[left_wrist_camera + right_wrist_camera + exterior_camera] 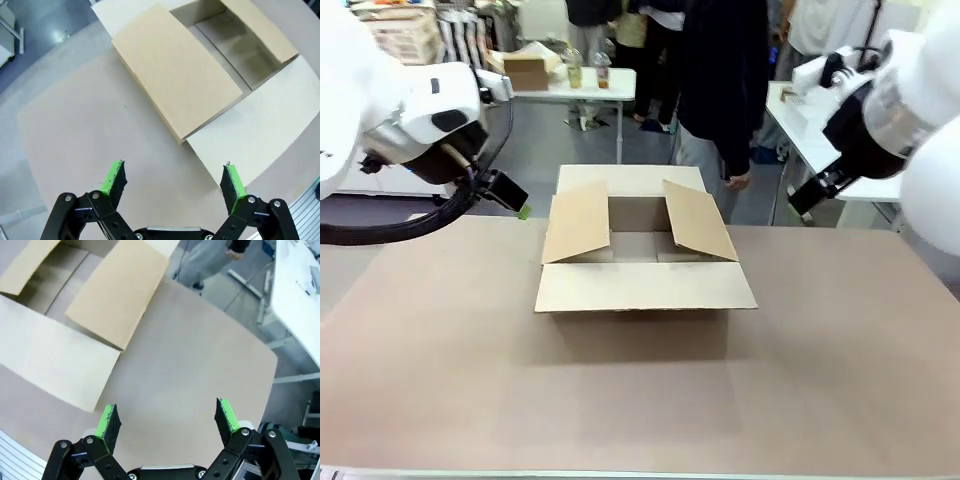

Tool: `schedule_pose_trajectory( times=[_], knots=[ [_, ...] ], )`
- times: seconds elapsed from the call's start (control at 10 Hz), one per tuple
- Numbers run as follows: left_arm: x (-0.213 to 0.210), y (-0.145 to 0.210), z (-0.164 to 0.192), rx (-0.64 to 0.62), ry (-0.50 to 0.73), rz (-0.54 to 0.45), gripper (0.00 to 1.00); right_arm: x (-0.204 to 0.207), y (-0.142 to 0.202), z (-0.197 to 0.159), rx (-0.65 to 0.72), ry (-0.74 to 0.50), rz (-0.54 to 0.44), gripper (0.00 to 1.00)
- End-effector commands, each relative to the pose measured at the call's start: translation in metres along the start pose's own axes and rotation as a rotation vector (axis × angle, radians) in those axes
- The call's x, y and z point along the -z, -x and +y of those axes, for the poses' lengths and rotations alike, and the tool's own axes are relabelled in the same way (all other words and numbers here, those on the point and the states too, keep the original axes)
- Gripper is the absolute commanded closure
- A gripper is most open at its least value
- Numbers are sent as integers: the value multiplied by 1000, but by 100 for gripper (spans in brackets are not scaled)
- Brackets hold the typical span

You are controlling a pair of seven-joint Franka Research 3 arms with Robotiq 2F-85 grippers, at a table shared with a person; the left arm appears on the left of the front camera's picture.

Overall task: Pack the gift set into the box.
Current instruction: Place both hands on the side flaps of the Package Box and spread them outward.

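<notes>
The box [640, 290] stands in the middle of the table with its front and back flaps folded outward and its side flaps leaning inward, and what I can see of its inside is bare cardboard. The gift set is out of view. My left gripper [515, 200] hangs above the table's far left corner, left of the box. In the left wrist view the left gripper [172, 170] is open with nothing between its green pads, and the box [175, 75] lies ahead. My right gripper [805, 200] is raised at the far right. In the right wrist view the right gripper [165, 407] is open and holds nothing, with the box [117, 290] at upper left.
A person in dark clothes [725, 90] stands at the far edge, just right of the box, one hand [735, 181] hanging down. White tables [820, 140] stand behind on the right and at the back [575, 85]. The brown tabletop [640, 400] stretches in front of the box.
</notes>
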State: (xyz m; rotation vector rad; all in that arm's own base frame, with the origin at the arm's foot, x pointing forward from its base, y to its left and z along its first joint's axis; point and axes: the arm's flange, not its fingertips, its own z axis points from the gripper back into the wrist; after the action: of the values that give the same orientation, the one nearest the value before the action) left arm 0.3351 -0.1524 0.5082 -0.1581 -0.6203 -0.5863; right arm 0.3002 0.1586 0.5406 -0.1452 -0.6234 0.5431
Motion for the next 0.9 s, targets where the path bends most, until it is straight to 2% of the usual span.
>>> schedule_pose_trajectory(
  times=[0.0,0.1,0.2,0.3,0.4,0.5,0.6,0.7,0.8],
  knots=[
    [49,8,7,-13,6,81,0,46,1,-20,45,-7,65,0],
    [49,8,7,-13,6,81,0,46,1,-20,45,-7,65,0],
    [14,3,2,-4,2,33,0,13,1,-6,14,-7,28,0],
    [6,6,6,21,245,59,0,6,13,-8,149,-144,-5,0],
    [-16,10,18,-20,448,16,0,-13,31,-17,286,-339,-21,0],
    [-38,17,34,-104,579,-27,0,-34,58,-30,391,-484,-52,0],
    [-60,28,53,-261,689,-77,0,-55,99,-54,550,-616,-140,0],
    [-73,43,75,-408,714,-127,0,-59,139,-87,766,-659,-183,0],
    [-79,61,95,-479,761,-153,0,-54,178,-123,977,-734,-247,0]
  ],
)
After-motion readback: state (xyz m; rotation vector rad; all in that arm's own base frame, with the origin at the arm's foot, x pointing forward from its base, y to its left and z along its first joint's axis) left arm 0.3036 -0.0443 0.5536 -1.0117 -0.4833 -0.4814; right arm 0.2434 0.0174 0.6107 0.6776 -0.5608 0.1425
